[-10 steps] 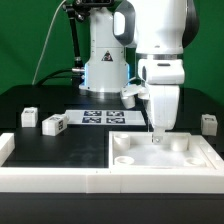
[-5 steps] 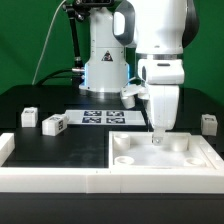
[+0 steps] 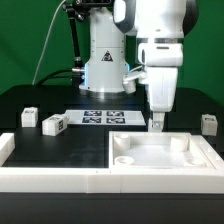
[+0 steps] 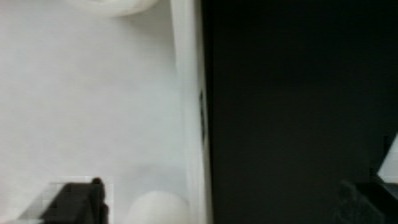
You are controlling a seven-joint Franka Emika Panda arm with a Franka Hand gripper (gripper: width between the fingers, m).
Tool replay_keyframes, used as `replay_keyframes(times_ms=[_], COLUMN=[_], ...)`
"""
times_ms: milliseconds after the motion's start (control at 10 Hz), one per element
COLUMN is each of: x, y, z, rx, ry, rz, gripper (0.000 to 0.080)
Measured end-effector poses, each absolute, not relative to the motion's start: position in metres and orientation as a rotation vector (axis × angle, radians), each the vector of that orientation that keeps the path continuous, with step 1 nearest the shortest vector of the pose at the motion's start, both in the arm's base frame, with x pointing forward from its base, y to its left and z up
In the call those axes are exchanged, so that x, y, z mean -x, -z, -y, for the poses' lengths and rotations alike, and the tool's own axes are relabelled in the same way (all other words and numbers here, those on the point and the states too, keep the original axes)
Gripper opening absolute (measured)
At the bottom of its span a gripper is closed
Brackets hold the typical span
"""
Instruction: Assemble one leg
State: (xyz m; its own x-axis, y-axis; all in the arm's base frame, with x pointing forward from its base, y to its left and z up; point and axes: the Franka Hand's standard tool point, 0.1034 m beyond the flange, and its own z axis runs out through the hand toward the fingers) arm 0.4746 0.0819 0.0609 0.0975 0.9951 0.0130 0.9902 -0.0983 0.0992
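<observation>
The large white square panel (image 3: 160,152) with round corner sockets lies on the black table at the exterior view's front right. My gripper (image 3: 156,122) hangs just above the panel's far edge, open and empty. In the wrist view the gripper (image 4: 228,203) has its fingers wide apart. They straddle the panel's edge, with the white panel (image 4: 89,100) on one side and the black table (image 4: 294,100) on the other. Four small white legs with marker tags lie on the table: two at the left (image 3: 29,116) (image 3: 53,124), one behind the gripper and one at the far right (image 3: 208,123).
The marker board (image 3: 103,117) lies flat in front of the robot base (image 3: 103,70). A raised white fence (image 3: 55,178) runs along the table's front and turns up at the left corner (image 3: 6,146); the panel rests against it.
My gripper has lifted from low over the panel's far edge to a little higher above it. The panel and the legs have not moved.
</observation>
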Motion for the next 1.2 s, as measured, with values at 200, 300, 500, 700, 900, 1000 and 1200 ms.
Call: replay_keyframes(times_ms=[200,300,500,700,900,1000,1200], x=[-0.473,-0.473,-0.473,-0.472,-0.46,-0.455,-0.448], y=[-0.065,-0.064,-0.064,-0.063,-0.06,-0.058,-0.056], z=[-0.082,-0.082,-0.082,-0.083,-0.104,-0.118,-0.148], rx=[-2.325,-2.326,-2.477,-2.64,-2.883,-2.974,-3.111], ry=[-0.126,-0.122,-0.132,-0.138,-0.195,-0.192,-0.189], rz=[-2.009,-2.01,-1.838,-1.611,-1.188,-0.999,-0.64], gripper=[0.0649,0.0649,0.0649,0.0649,0.0649,0.0649,0.0649])
